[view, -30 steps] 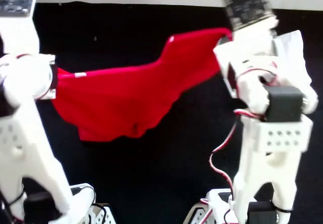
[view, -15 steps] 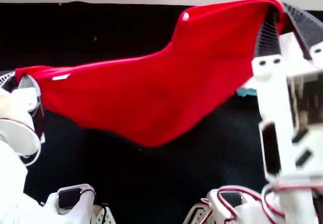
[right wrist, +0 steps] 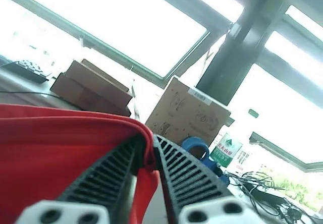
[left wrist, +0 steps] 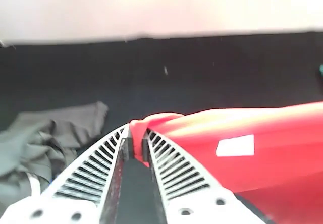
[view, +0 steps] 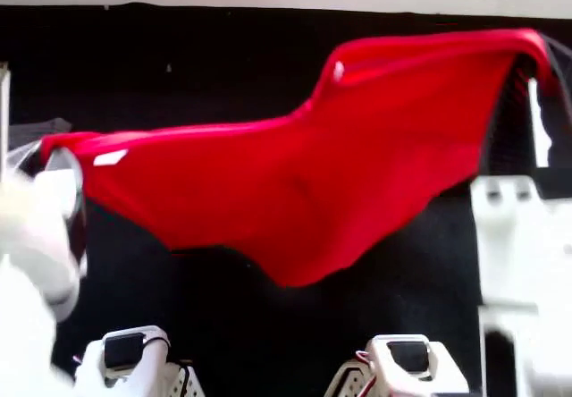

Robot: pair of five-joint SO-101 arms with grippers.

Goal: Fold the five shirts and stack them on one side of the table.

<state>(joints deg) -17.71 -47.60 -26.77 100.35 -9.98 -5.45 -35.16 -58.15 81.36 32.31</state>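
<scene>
A red shirt hangs stretched in the air above the black table, held at two corners. My left gripper is shut on the shirt's left edge, near a white label; in the high view that gripper sits at the far left. My right gripper is shut on a fold of the red shirt and points up toward the room's windows; in the high view it holds the shirt's upper right corner, higher than the left one.
A crumpled grey shirt lies on the black table at the left. The arm bases stand along the front edge. A white arm link rises at the right.
Both arms have raised the red shirt higher and pulled it wider; it now hangs spread between them, with the right corner lifted highest.
</scene>
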